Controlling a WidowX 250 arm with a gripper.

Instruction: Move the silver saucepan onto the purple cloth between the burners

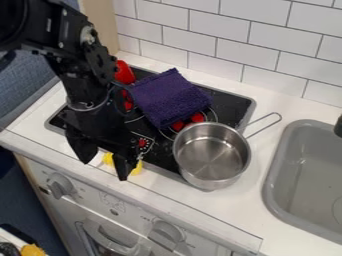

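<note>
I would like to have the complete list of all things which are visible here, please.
Saucepan: one, silver, across the stove's right edge
Cloth: one, purple, on the stove
Stove top: one, black, on the counter
Counter: one, white, below the wall
Sink: one, grey, right
Wall tiles: many, white, behind
Knobs: two, grey, front panel
Red thing: one, stove's far left
Yellow thing: one, partly behind the fingers
Gripper: one, black, left

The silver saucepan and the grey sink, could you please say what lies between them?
In the camera view, a bare strip of white counter lies between the saucepan and the sink, with the pan's handle over its far part.
</note>
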